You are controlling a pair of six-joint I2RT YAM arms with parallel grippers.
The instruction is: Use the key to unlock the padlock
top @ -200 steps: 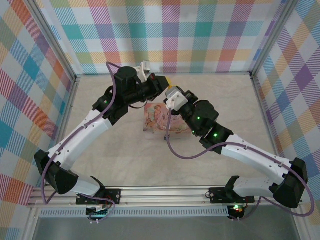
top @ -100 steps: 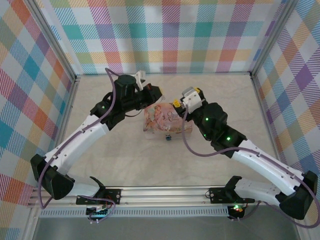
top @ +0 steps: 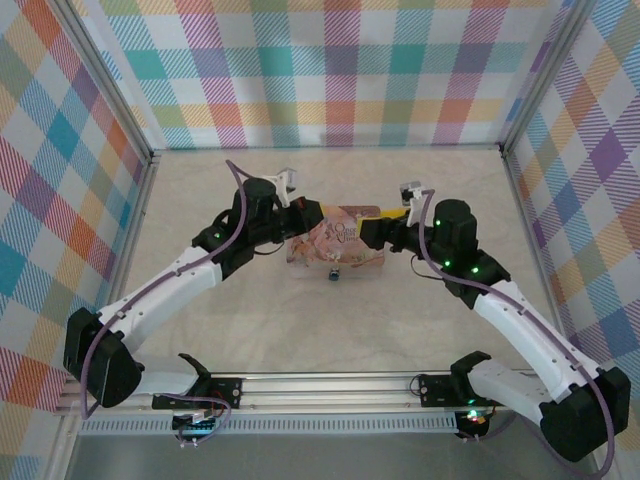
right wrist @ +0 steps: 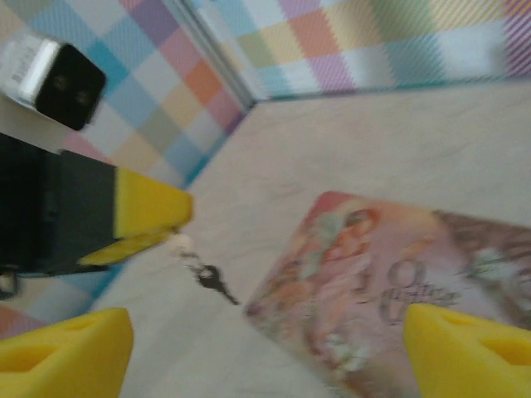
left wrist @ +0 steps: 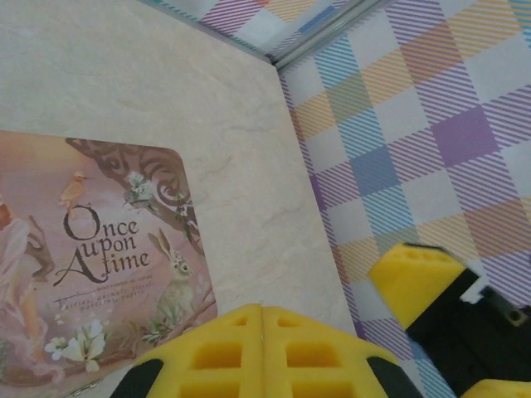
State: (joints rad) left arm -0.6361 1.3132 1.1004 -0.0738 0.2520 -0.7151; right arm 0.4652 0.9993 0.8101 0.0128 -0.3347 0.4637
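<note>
The pink illustrated tin (top: 345, 252) lies flat at mid-table, and the tiny dark padlock (top: 335, 273) sits at its near edge. My left gripper (top: 318, 214) hovers at the tin's far left corner with its yellow pads pressed together (left wrist: 264, 332). In the right wrist view the left gripper (right wrist: 176, 230) pinches a short chain, and the small dark key (right wrist: 212, 282) dangles from it well above the table beside the tin (right wrist: 390, 282). My right gripper (top: 368, 228) is at the tin's right end, open (right wrist: 265, 356), with nothing between its fingers.
Checked walls on metal rails enclose the table on three sides. The tin lid (left wrist: 99, 274) reads "Once upon a time". One yellow finger (left wrist: 415, 278) of the right gripper shows across from the left gripper. Bare tabletop lies in front of and behind the tin.
The right gripper opened, pulled away from the left gripper and swung to the tin's right end. The left gripper dropped lower toward the tin's far left corner, staying shut.
</note>
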